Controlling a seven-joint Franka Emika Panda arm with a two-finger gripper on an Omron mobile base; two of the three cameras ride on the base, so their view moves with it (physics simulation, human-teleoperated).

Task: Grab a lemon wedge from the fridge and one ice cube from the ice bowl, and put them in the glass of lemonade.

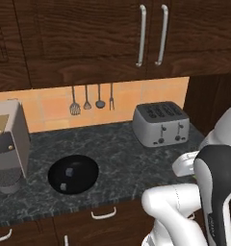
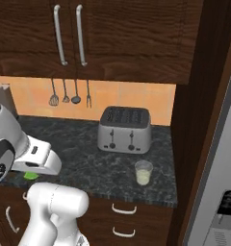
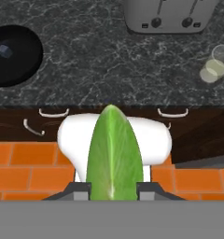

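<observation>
Pretty standard dark kitchen: a black speckled marble-look countertop (image 1: 117,144) runs under dark brown wooden upper cabinets (image 1: 88,33) with long silver bar handles (image 1: 142,36). The backsplash is warm orange-tan tile (image 1: 136,93), and four small dark utensils hang on it in a row (image 1: 91,100). A brushed silver four-slot toaster (image 1: 160,123) sits against the back wall, with a grey boxy coffee machine (image 1: 9,144) off at the left end. Below are brown wooden drawers with curved off-white pulls (image 2: 123,209), and the floor is orange brick tile (image 3: 20,168).
</observation>
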